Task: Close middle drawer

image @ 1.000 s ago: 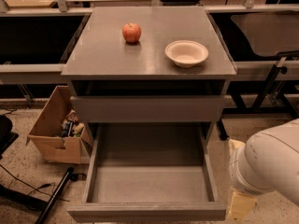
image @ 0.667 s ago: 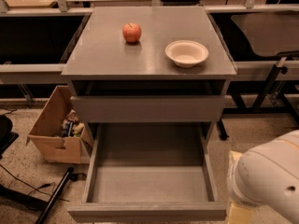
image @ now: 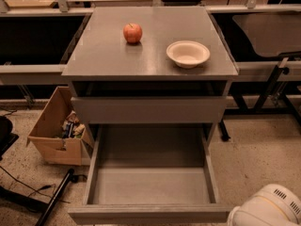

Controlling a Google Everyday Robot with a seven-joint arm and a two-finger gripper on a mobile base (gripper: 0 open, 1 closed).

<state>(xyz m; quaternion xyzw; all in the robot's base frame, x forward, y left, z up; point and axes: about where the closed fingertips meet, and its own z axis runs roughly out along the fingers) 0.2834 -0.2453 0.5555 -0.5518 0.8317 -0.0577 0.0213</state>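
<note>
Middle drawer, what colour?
Middle drawer: plain grey, camera view. Gripper out of view; white arm bottom right.

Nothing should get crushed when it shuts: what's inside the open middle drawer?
Only bare grey floor shows in the middle drawer; its back end is hidden under the upper drawer. The gripper is out of view.

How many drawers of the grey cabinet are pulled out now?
1. The middle drawer is pulled far out, below the upper drawer, whose front is in. A lower drawer may be hidden beneath it. The gripper is not in view; only the white arm shows, bottom right.
</note>
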